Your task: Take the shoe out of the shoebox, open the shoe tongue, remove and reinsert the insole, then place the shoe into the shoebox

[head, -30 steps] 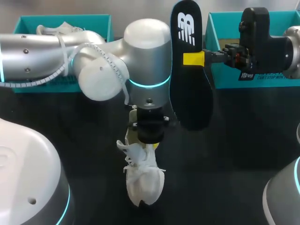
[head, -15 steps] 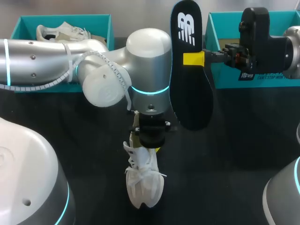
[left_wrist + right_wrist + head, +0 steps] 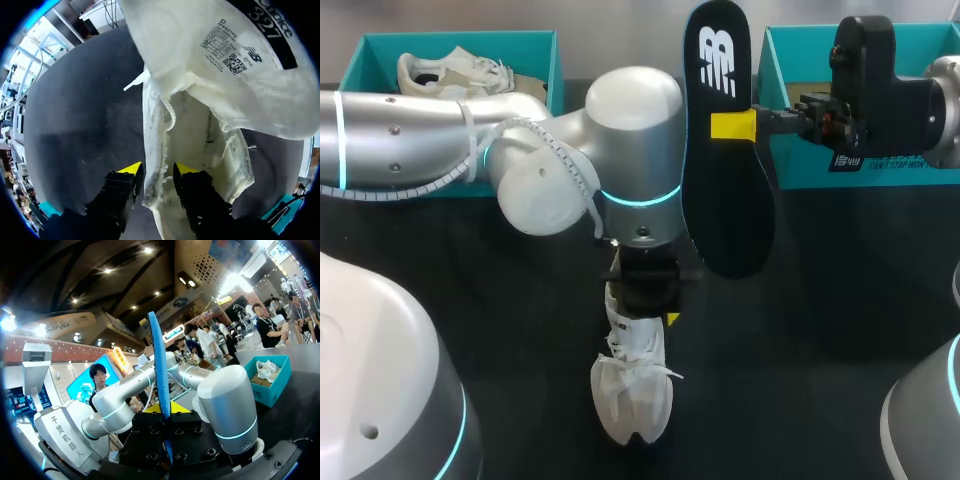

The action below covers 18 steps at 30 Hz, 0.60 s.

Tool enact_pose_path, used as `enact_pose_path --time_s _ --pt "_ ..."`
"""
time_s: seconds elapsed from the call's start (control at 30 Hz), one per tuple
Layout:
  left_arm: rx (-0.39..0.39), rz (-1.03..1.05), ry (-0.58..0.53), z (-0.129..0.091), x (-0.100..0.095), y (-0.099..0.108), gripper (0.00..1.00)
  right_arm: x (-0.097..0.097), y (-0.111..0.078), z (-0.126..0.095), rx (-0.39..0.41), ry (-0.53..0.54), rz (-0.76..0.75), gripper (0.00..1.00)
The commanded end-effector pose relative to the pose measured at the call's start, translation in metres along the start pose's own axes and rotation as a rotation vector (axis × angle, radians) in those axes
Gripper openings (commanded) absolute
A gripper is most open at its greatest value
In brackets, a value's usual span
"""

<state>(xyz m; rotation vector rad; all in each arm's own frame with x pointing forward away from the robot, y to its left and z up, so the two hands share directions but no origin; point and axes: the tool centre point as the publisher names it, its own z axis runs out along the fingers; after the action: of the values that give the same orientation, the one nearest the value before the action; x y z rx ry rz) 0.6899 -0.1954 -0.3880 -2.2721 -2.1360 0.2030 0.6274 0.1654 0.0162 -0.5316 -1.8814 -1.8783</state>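
Observation:
A white shoe [image 3: 631, 392] lies on the black table, toe toward the front edge. My left gripper [image 3: 645, 312] stands over its heel end. In the left wrist view the shoe [image 3: 200, 135] shows its lifted tongue [image 3: 220, 55], and the collar's edge runs between the parted fingers of the left gripper [image 3: 158, 169], which stands open. My right gripper [image 3: 732, 126] is shut on the black insole [image 3: 725, 190], held upright in the air above the table's middle. From the right wrist the insole [image 3: 160, 370] is seen edge-on, blue, between the right gripper's [image 3: 162, 412] fingers.
A teal shoebox [image 3: 535, 45] at the back left holds a second white shoe [image 3: 445, 70]. Another teal box [image 3: 790, 150] stands at the back right, behind the right arm. The left arm's big elbow joint [image 3: 635, 150] hangs close beside the insole.
The left gripper's fingers have parted on the shoe's collar. The left wrist and the shoe under it shifted slightly right, and the shoe straightened. The right arm and insole kept still.

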Motion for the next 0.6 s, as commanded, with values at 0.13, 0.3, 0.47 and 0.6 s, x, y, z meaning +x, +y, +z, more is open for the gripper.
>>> enact_pose_path --time_s 0.13,0.3,0.47,0.6 --pt "-0.036 0.012 -0.066 -0.017 0.001 -0.002 1.00 -0.001 0.000 0.002 0.002 -0.001 0.002 0.00" --pt "-0.099 -0.014 -0.165 -0.047 0.004 -0.003 1.00 -0.001 0.000 0.002 0.002 -0.001 0.002 0.00" --pt "-0.164 -0.029 -0.317 -0.086 0.013 -0.002 1.00 -0.001 0.000 0.002 0.002 -0.001 0.002 0.00" --pt "-0.220 -0.028 -0.423 -0.113 0.017 0.002 1.00 -0.001 0.000 0.002 0.002 -0.001 0.002 0.00"
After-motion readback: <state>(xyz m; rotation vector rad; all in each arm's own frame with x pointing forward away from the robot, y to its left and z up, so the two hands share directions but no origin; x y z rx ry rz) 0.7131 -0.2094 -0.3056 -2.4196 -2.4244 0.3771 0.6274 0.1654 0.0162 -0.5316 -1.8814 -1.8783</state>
